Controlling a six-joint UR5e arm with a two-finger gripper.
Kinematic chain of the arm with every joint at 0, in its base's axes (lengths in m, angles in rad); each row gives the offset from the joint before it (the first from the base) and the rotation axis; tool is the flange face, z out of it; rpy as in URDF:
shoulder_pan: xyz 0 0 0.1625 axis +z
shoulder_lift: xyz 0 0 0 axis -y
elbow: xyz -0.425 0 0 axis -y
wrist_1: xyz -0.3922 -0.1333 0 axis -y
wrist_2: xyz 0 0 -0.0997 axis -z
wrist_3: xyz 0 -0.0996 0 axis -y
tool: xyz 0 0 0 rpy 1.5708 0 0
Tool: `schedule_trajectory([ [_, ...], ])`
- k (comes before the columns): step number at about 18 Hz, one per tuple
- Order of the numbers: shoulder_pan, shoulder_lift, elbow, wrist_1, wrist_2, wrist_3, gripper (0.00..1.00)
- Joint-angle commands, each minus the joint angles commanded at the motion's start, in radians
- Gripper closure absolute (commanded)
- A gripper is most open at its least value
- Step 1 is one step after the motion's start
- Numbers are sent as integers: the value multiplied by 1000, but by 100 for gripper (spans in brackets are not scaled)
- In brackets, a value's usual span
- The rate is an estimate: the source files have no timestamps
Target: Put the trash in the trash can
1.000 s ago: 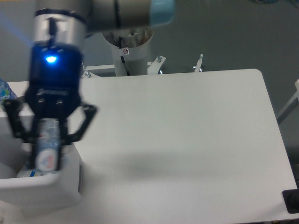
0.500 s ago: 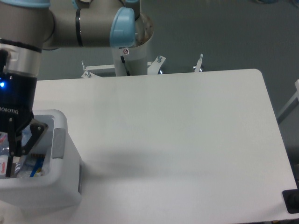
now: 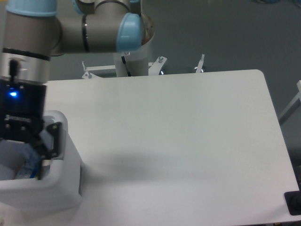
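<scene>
Claw (image 3: 33,150) at trash can's opening, grip unclear; contents' orientation perhaps indistinct

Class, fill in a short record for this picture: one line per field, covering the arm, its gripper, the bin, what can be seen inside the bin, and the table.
arm: UR5e arm, reaching in from the top left
gripper: gripper lowered into the bin's opening; finger state unclear
bin: white trash can at the table's left edge
bin contents: clear plastic with some blue, partly hidden
table: white table
</scene>
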Motion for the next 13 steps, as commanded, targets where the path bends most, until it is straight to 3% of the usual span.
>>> schedule_trajectory([
  [3,64,3,-2,-15,54,47,0],
  [5,115,28,-27,-64,72,124,0],
  [9,230,115,-103,-172,77,392,0],
  [13,331,144,-141,-222,79,556,0],
])
